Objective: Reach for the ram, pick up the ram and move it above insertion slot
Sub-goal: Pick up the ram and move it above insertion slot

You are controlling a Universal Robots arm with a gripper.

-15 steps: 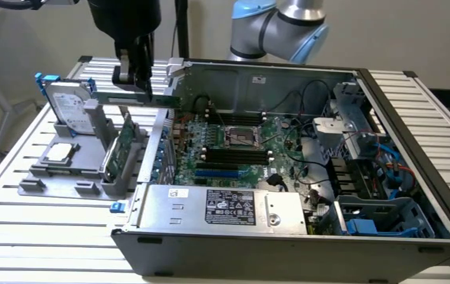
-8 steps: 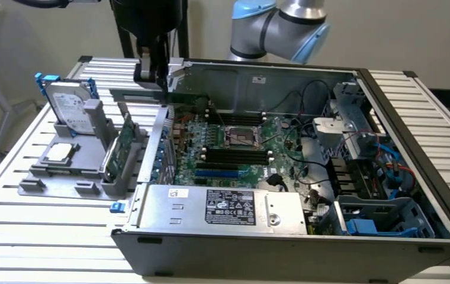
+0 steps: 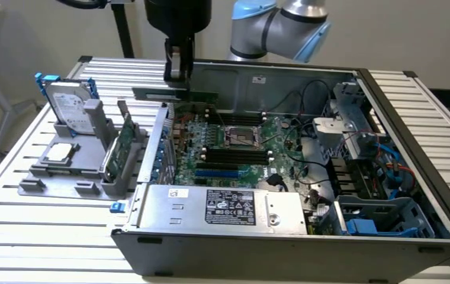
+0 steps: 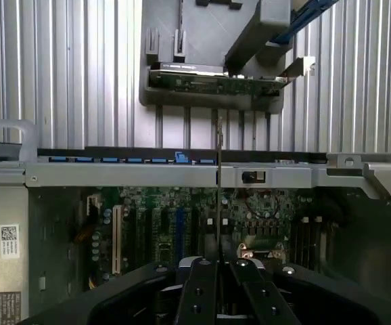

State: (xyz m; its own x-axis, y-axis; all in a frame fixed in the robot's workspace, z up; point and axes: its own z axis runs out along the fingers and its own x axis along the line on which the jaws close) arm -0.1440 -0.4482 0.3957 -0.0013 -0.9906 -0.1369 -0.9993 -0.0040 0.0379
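The ram (image 3: 161,93), a thin green stick, hangs level in the air over the open computer case's wall at the exterior view's left. My gripper (image 3: 179,78) comes down from above and is shut on its top edge. From the wrist camera the ram (image 4: 218,176) shows edge-on as a thin line running out from between my black fingers (image 4: 197,291), with the gripper (image 4: 219,271) closed on it. Beneath it lie the case wall and the green motherboard (image 4: 175,223). The dark memory slots (image 3: 233,157) sit mid-board, further toward the exterior view's right than the ram.
A grey holder (image 3: 59,177) beside the case carries a silver hard drive (image 3: 71,106), a wider green expansion card (image 3: 121,142) and a square chip (image 3: 57,152). Inside the case are the power supply (image 3: 225,207), cables and a drive cage (image 3: 352,118). Everything stands on a slatted metal table (image 3: 35,236).
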